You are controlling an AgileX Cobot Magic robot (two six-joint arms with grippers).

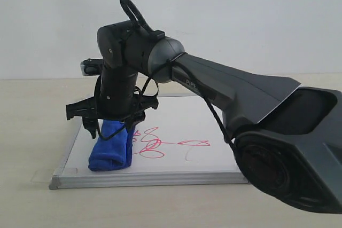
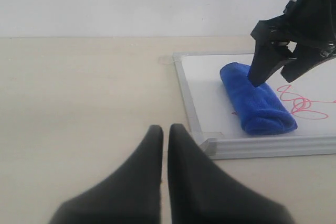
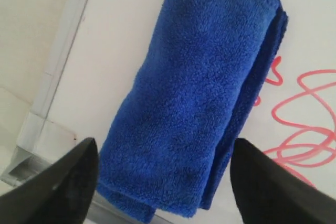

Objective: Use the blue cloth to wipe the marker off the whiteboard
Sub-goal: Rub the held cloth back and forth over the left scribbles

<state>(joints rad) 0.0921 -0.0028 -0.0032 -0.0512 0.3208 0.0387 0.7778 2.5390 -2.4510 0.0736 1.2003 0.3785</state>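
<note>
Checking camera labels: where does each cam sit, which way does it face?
Exterior: off-arm, low by the table, faces the whiteboard and wall; right arm fills the frame.
Left wrist: beside the whiteboard, facing the blue cloth; shut left end effector in foreground.
Right wrist: above the cloth, looking down; open right end effector flanks it.
Shared: all show cloth and marker.

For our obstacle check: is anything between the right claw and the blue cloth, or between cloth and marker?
Nothing visible. The open right claw hangs over the blue cloth; the marker lies beside it.
</note>
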